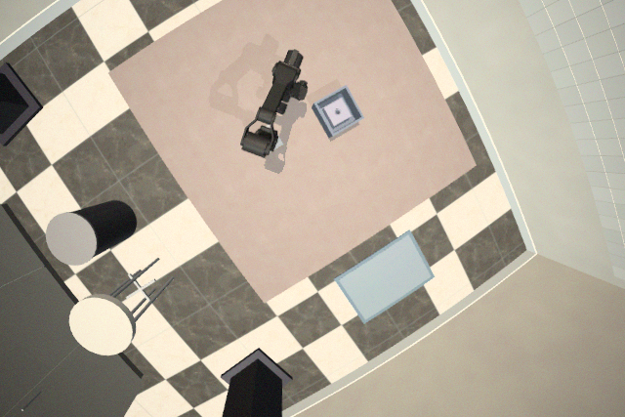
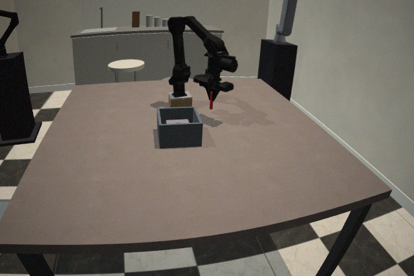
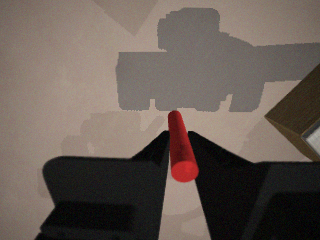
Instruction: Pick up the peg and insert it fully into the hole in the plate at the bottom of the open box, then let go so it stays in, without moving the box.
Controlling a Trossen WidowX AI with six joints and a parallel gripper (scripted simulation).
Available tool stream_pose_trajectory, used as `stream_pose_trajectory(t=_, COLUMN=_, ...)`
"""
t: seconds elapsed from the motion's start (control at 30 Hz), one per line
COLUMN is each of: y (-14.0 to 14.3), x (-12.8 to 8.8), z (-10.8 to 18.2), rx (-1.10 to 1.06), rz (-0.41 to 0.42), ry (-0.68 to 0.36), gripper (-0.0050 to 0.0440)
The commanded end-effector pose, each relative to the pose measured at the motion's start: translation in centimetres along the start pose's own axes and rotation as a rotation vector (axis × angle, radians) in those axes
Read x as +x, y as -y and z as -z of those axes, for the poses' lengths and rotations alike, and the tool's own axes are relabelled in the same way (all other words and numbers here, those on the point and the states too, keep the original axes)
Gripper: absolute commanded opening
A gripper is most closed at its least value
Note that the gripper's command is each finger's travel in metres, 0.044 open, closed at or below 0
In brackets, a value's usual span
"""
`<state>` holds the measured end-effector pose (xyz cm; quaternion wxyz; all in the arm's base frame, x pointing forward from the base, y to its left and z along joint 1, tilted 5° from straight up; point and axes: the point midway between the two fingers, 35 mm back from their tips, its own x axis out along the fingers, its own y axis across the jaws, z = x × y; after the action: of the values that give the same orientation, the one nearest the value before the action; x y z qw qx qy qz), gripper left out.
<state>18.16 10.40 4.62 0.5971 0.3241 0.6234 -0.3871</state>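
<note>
The red peg (image 2: pixel 211 101) hangs upright between my gripper's fingers (image 2: pixel 212 94), lifted a little above the table top. In the wrist view the peg (image 3: pixel 179 146) is pinched between the two dark fingers, its round end toward the camera. The gripper is shut on the peg. The open grey-blue box (image 2: pixel 179 126) stands on the table in front of the arm's base, to the left of the gripper. From above, the box (image 1: pixel 337 111) shows a pale plate with a small dark hole (image 1: pixel 336 110) at its bottom. The gripper is beside the box, not over it.
The arm's tan base block (image 2: pixel 180 99) stands just behind the box; its corner shows in the wrist view (image 3: pixel 300 117). Off the table stand dark pedestals (image 2: pixel 277 66), a round stool (image 2: pixel 125 64) and a counter with jars at the back.
</note>
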Motion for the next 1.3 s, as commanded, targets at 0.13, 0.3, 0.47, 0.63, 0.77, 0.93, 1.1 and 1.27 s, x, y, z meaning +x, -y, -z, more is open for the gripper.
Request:
stream_pose_trajectory(t=0.13, y=-0.2, x=-2.9, z=0.0, rx=0.002, rz=-0.012, ry=0.003, gripper=0.0)
stream_pose_trajectory(t=0.3, y=-0.2, x=-2.5, z=-0.2, rx=-0.001, rz=-0.006, ry=0.0, gripper=0.0)
stream_pose_trajectory(t=0.47, y=-0.7, x=-3.1, z=-1.5, rx=-0.001, rz=-0.008, ry=0.0, gripper=0.0)
stream_pose_trajectory(t=0.63, y=-1.0, x=-3.7, z=-3.0, rx=-0.006, rz=-0.009, ry=0.003, gripper=0.0)
stream_pose_trajectory(t=0.77, y=-1.1, x=-4.0, z=-3.9, rx=-0.013, rz=-0.009, ry=0.007, gripper=0.0)
stream_pose_trajectory(t=0.93, y=-1.3, x=-4.5, z=-5.2, rx=-0.018, rz=-0.009, ry=0.01, gripper=0.0)
stream_pose_trajectory(t=1.1, y=-1.3, x=-5.0, z=-6.7, rx=-0.014, rz=-0.01, ry=0.008, gripper=0.0)
stream_pose_trajectory(t=1.27, y=-1.3, x=-5.5, z=-8.2, rx=-0.009, rz=-0.01, ry=0.007, gripper=0.0)
